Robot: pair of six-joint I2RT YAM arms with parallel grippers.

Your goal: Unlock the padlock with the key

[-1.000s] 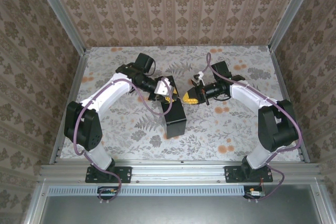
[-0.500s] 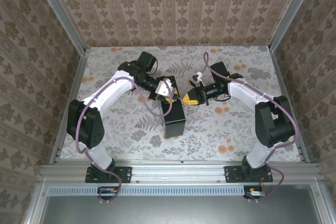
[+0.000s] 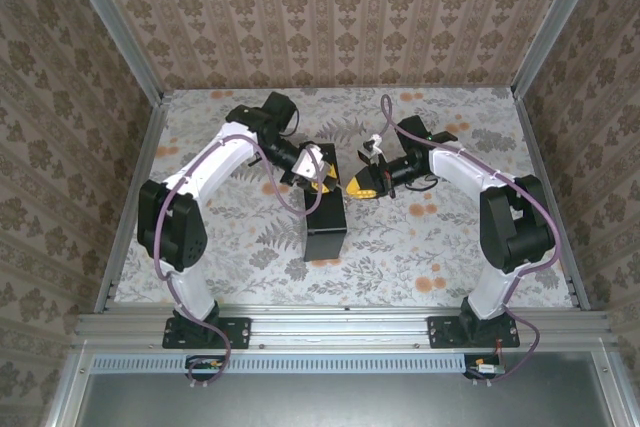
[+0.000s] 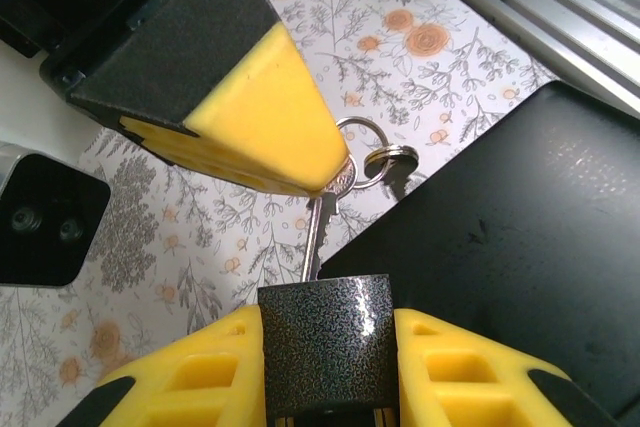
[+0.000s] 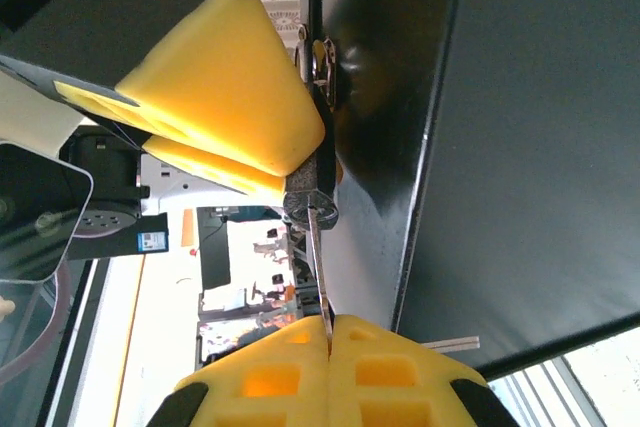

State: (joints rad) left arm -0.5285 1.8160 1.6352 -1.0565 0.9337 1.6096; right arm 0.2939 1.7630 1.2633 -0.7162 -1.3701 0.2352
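Three wallpapered walls [image 3: 330,17], floral tabletop [image 3: 420,257], gripped padlock [image 4: 325,332].

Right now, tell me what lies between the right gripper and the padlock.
The key: pinched in the right gripper, its blade reaches the padlock. The left wrist view shows it best.

Both arms bent at the elbow, forearms angled inward toward each other, wrists roughly level, tips nearly meeting. Left gripper [image 3: 323,180]: jaws part-way apart, clamped on padlock [image 4: 325,342]. Right gripper [image 3: 358,187]: jaws pressed together, pinching key [image 4: 312,237].
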